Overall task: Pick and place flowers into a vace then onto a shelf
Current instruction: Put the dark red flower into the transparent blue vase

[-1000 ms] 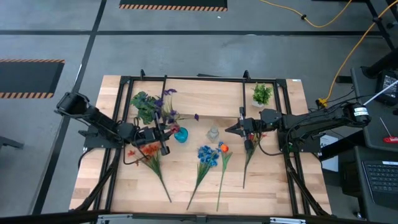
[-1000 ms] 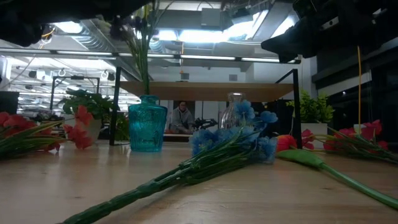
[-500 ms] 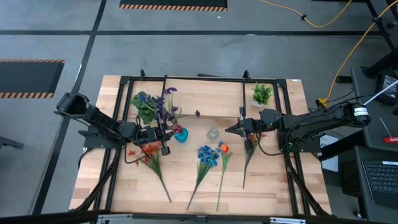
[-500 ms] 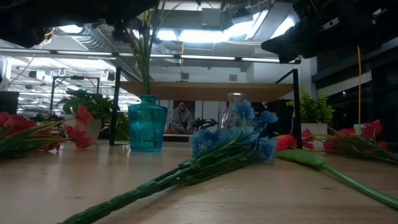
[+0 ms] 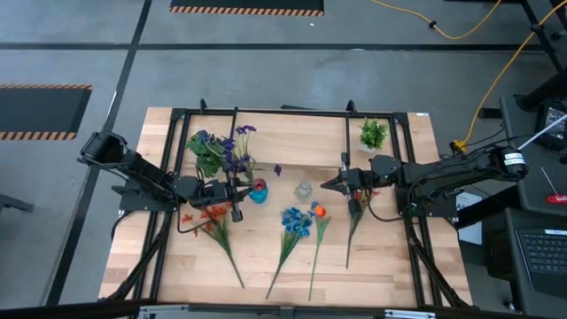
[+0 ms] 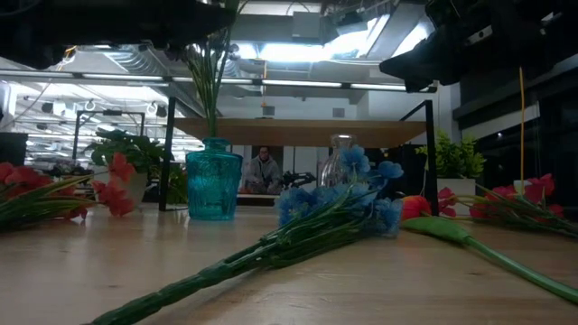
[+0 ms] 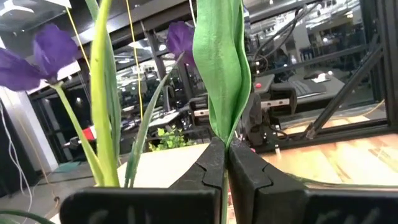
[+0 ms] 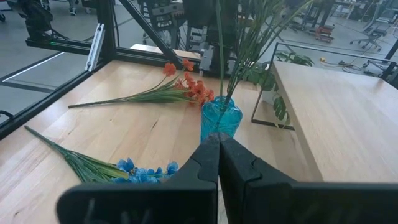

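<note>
Your left hand (image 5: 237,190): pinched shut on a pink-red tulip, stems upright in the blue vase (image 5: 258,191), just beside the shelf (image 8: 336,118) edge. Right hand (image 5: 324,184): closed, empty, above open worktop (image 5: 381,257) near the clear vase (image 5: 304,189). Blue spray (image 6: 298,230) lies lengthwise

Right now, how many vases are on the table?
2. A blue vase stands near the table's middle with green stems in it, by the left gripper. A clear glass vase stands just beside it, toward the right arm. None appears hidden.
</note>
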Robot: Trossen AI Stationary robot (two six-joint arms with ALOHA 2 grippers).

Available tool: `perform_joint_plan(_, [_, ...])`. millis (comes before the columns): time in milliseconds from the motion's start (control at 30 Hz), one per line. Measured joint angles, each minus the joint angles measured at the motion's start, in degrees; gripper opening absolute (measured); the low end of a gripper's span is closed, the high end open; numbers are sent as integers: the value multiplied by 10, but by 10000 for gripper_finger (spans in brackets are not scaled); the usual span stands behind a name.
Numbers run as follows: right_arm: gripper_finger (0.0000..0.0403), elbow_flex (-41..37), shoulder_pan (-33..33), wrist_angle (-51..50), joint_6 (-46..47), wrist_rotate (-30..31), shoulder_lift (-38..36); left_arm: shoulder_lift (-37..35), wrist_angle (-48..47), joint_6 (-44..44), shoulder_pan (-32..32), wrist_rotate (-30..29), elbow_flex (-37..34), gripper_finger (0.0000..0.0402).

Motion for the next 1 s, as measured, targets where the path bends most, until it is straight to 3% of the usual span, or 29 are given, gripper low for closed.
perform_joint_plan(400, [5,0,0,-2,1,0,0,1,-19,-25,0,-15,-14,15])
perform_joint_plan(733, [5,0,0,-2,2,0,0,0,-30,-15,-1,-25,-14,102])
perform_joint_plan(1000, [5,0,0,-3,2,0,0,0,-30,-15,-29,-94,-14,148])
